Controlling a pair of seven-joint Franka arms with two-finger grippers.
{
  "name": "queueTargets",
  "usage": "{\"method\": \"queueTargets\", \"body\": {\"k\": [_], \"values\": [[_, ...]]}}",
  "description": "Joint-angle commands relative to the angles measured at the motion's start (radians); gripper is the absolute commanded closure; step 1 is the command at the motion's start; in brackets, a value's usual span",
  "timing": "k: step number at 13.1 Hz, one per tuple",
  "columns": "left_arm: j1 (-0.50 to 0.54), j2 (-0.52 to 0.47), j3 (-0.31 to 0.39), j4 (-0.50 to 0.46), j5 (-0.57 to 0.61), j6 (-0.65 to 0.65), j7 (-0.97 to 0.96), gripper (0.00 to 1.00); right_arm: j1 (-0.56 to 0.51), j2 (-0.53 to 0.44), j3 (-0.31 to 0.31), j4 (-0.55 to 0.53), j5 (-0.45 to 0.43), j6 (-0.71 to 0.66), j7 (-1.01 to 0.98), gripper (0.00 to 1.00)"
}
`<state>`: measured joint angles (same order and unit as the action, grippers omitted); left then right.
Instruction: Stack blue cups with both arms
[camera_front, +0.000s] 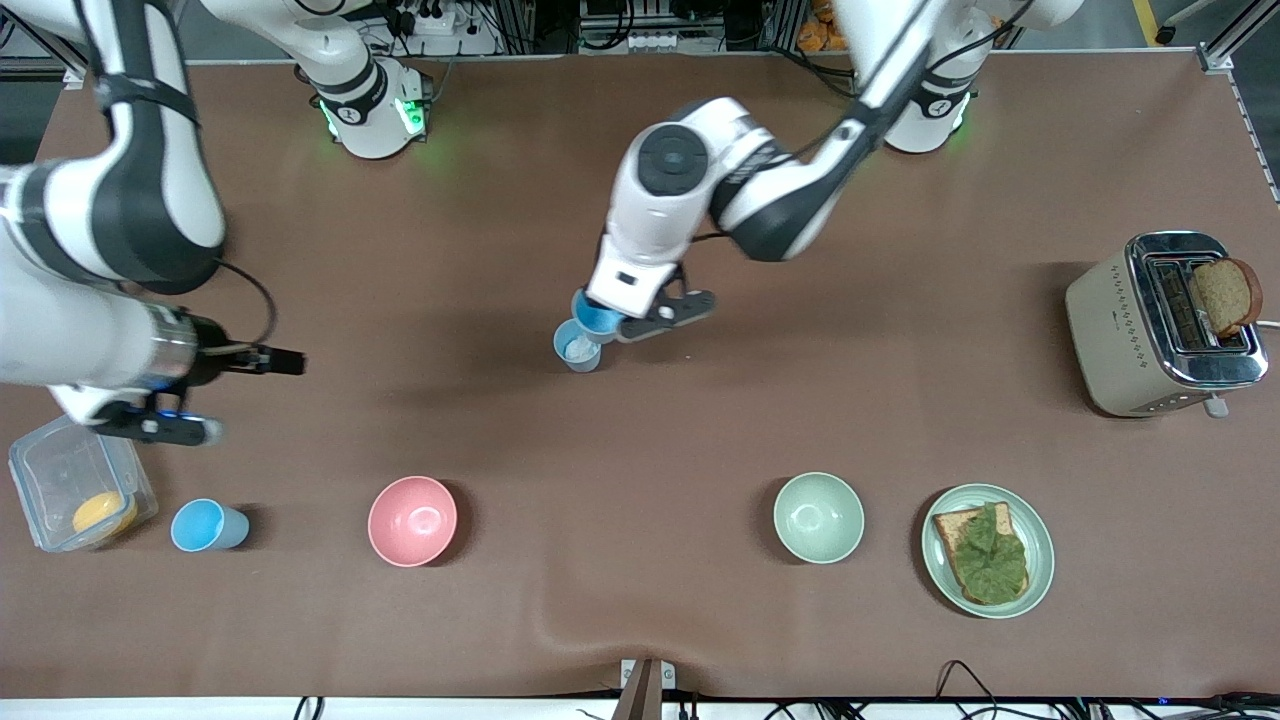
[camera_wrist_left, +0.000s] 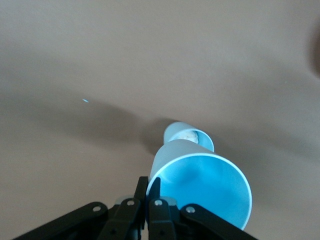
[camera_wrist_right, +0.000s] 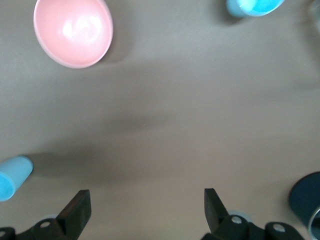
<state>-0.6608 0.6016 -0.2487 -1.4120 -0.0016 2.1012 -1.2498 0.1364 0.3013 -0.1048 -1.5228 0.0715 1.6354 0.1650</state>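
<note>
Left gripper (camera_front: 640, 322) is clamped on the rim of a sky-blue-inside cup (camera_front: 597, 313), holding it tilted over the middle of the table (camera_front: 640, 200), directly above and just beside a second blue cup (camera_front: 578, 347) that stands upright and looks whitish inside. In the left wrist view the held cup (camera_wrist_left: 202, 187) fills the foreground, fingers (camera_wrist_left: 152, 200) pinched together on its rim, the standing cup (camera_wrist_left: 189, 136) partly hidden by it; whether the two cups touch is unclear.

Right gripper (camera_front: 165, 425) hangs over the right arm's end of the table, jaws spread wide with nothing between them, fingers (camera_wrist_right: 77, 207) clear in the right wrist view; this arm is moving.

Blue cups: three counted. The third cup (camera_front: 208, 526) stands upright near the front camera, beside a clear plastic container (camera_front: 50, 470) with something orange (camera_front: 104, 513) in it, partly under the right gripper.

Bowls: two, a pink bowl (camera_front: 412, 520) and a pale green bowl (camera_front: 818, 517), both with nothing in them.

One green plate (camera_front: 1040, 550) carries toast topped with a green leaf (camera_front: 988, 553). One toaster (camera_front: 1110, 320) at the left arm's end holds one slice of brown bread (camera_front: 1225, 295) sticking up from a slot.
</note>
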Motion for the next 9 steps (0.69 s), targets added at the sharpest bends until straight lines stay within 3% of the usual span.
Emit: {"method": "queueTargets", "body": {"k": [1, 5, 9], "values": [[-0.107, 0.075, 0.093, 0.093, 0.032, 0.006, -0.069, 1.00, -0.049, -0.226, 0.028, -0.296, -0.053, 0.153, -0.019, 0.00], [-0.143, 0.115, 0.114, 0.093, 0.035, 0.080, -0.083, 1.00, -0.078, -0.300, -0.001, -0.293, -0.128, 0.129, -0.269, 0.00], [-0.158, 0.139, 0.123, 0.088, 0.055, 0.089, -0.083, 1.00, -0.084, -0.300, -0.026, -0.142, -0.128, -0.102, -0.271, 0.00]]}}
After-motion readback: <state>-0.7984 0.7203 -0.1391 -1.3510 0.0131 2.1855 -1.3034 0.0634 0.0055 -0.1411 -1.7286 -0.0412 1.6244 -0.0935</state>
